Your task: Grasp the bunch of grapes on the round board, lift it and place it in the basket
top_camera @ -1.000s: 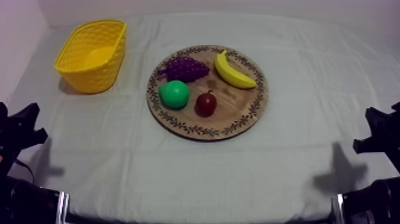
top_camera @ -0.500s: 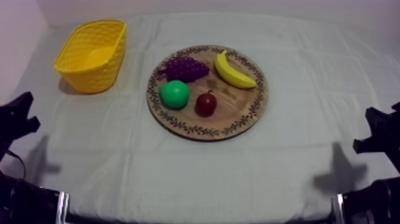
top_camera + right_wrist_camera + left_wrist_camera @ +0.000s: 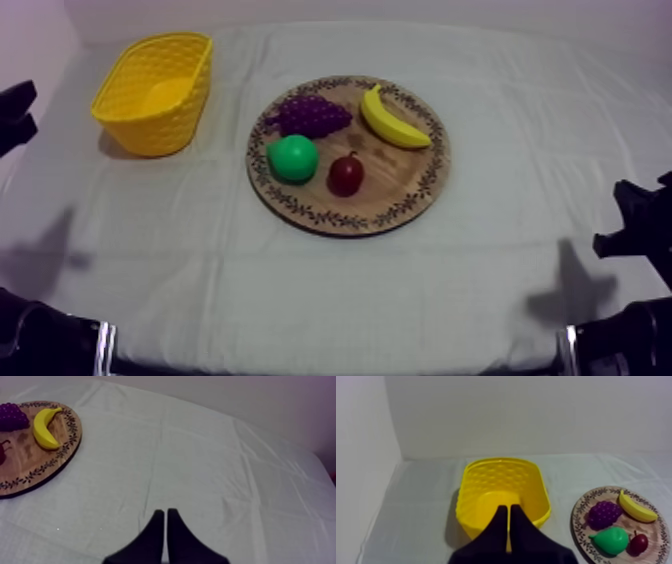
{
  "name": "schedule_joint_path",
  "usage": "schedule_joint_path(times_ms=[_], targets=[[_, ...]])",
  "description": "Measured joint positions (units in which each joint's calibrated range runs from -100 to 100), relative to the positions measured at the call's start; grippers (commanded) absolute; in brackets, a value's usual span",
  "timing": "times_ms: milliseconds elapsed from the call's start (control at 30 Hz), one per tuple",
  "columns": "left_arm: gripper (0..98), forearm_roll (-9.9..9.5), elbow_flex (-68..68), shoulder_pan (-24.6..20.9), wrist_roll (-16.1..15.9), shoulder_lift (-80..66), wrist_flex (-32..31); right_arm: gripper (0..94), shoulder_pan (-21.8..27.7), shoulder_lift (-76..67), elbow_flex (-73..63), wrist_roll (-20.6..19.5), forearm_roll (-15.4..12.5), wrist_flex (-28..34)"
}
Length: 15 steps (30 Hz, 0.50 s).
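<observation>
The purple bunch of grapes (image 3: 308, 115) lies at the back left of the round wooden board (image 3: 400, 190). To the left of the board stands the yellow basket (image 3: 190, 90), with nothing in it. My left gripper (image 3: 12, 115) is at the table's left edge, raised high. In the left wrist view its fingers lie together in a shut wedge (image 3: 509, 509) pointing at the basket (image 3: 501, 462), with the grapes (image 3: 604, 513) farther off on the board (image 3: 579, 521). My right gripper (image 3: 630, 225) rests low at the right, shut (image 3: 165, 511), well away from the board (image 3: 55, 456) and grapes (image 3: 11, 416).
A banana (image 3: 392, 120), a green pear (image 3: 293, 157) and a small red fruit (image 3: 346, 174) share the board with the grapes. Bare cloth lies between basket and board and across the front. A wall stands behind the table.
My left gripper has moved from low at the left edge to high above it. The right arm and the fruit have not moved.
</observation>
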Motion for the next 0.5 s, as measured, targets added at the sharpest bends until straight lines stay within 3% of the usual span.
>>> schedule_joint_path(times_ms=[167, 500], targets=[[0.0, -0.05, -7.8, 2.0, -0.7, 8.0, 0.6, 0.5, 0.0, 0.0, 0.0, 0.0, 0.0, 0.0], [0.0, -0.15, -26.8, 5.8, -2.9, 23.3, 10.2, 0.5, 0.0, 0.0, 0.0, 0.0, 0.0, 0.0]])
